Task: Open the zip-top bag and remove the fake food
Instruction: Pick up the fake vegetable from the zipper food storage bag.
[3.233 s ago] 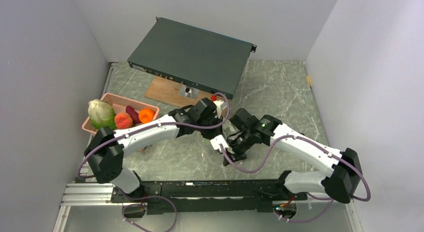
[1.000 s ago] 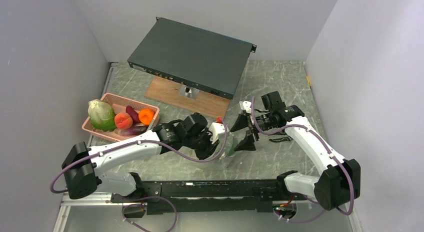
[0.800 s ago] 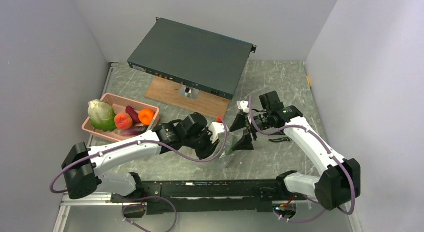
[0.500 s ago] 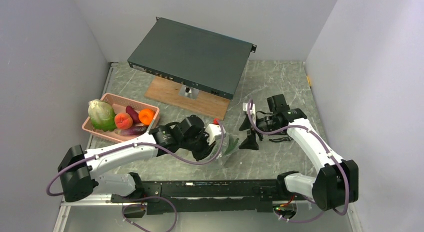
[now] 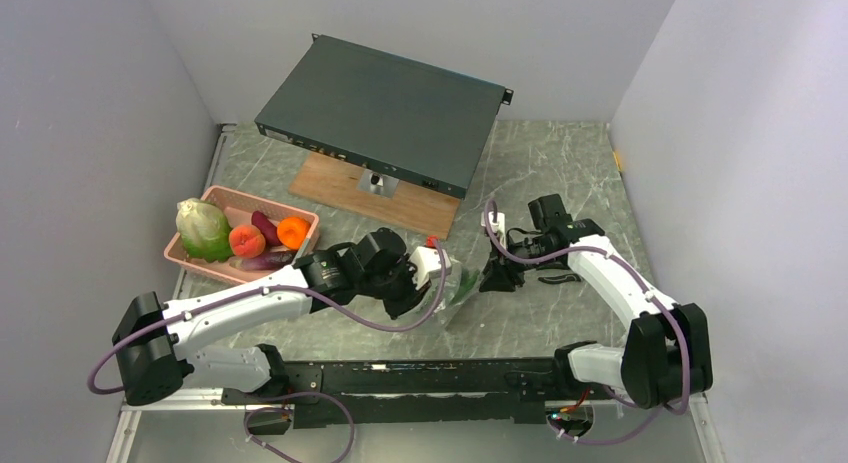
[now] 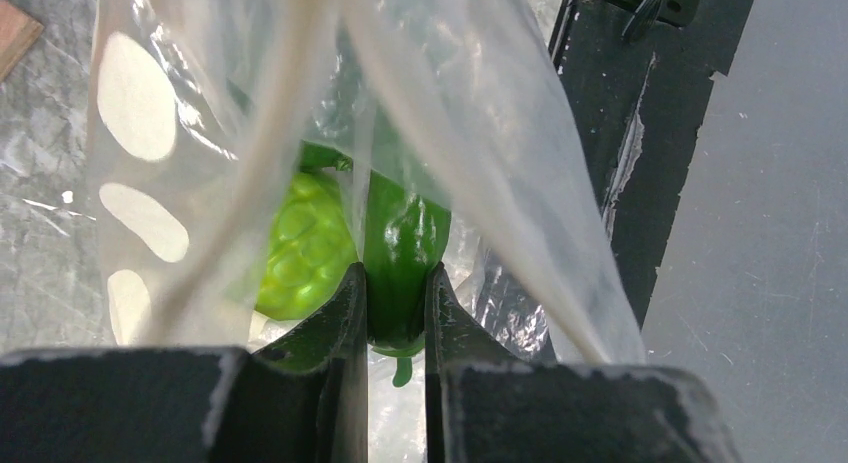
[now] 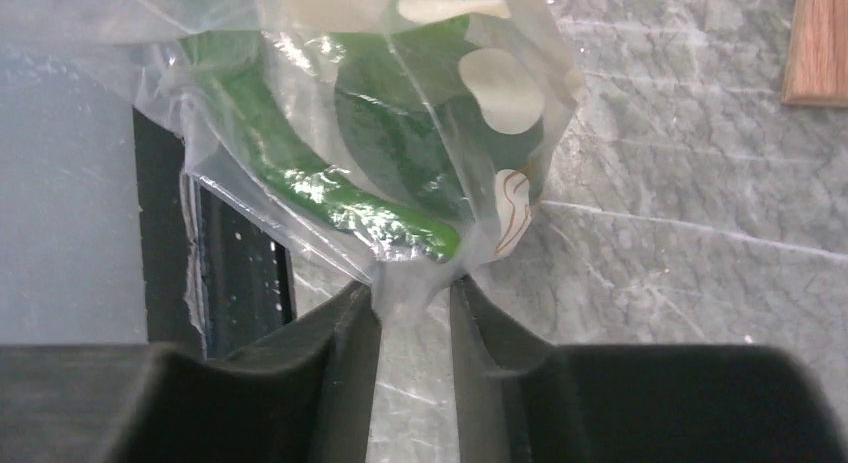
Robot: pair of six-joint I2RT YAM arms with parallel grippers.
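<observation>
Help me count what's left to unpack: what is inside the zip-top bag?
Inside the zip-top bag: a long green pepper and a bumpy light green piece. A large, rounded dark green piece also shows through the crinkled plastic.

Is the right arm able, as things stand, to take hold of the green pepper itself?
Probably not: the green pepper lies inside the zip-top bag, so the right fingers at its edge meet only plastic.

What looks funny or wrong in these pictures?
The left hand is pinching a dark green veggie along with the zip-top bag, not just the plastic. The bag looks all crumpled, and a bumpy light green piece sits inside it too. Nothing looks spilled or broken.
</observation>
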